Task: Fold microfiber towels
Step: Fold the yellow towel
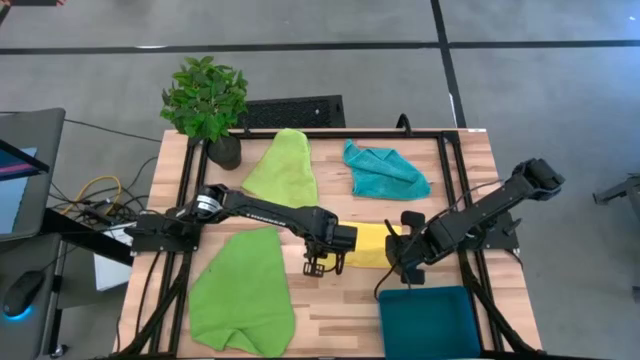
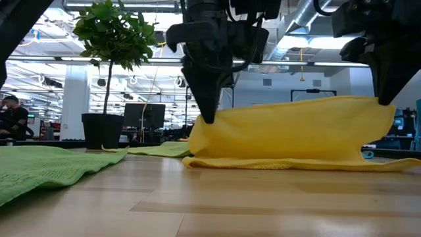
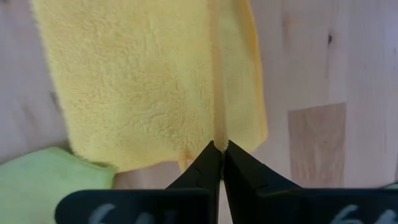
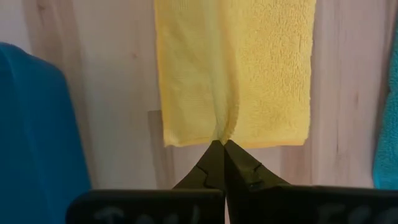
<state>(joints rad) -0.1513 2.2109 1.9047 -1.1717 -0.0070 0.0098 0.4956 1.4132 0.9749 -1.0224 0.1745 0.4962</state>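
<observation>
**Yellow towel pinched at both ends, mid-table**

Far left on the wooden table (image 1: pixel 330 310), a big lime green towel (image 1: pixel 240 295) lies spread and rumpled, its near corner folded under. Behind it a potted plant (image 1: pixel 205 100) stands at the table's back corner, and just to its right a second lime green towel (image 1: pixel 285 165) lies in a rough triangle.

Moving toward the middle, the left tool (image 1: pixel 322 262) has its fingers pressed together on the left edge of the yellow towel (image 1: pixel 368 245). The cloth is folded into a band and lifted at both ends, so from table height it hangs like a low tent, its lower layer flat on the wood. Its nap looks fluffy on one face and smoother on the doubled strip.

The right tool (image 1: pixel 400 268) clamps the yellow towel's right edge, its fingers likewise closed on the fabric. Much of the yellow cloth is hidden from above by both arms.

Behind, the turquoise towel (image 1: pixel 385 172) sits crumpled, well apart from the others. At the near right a dark teal block-like thing (image 1: pixel 430 320) is cut off by the picture's edge; what it is I cannot tell.
</observation>
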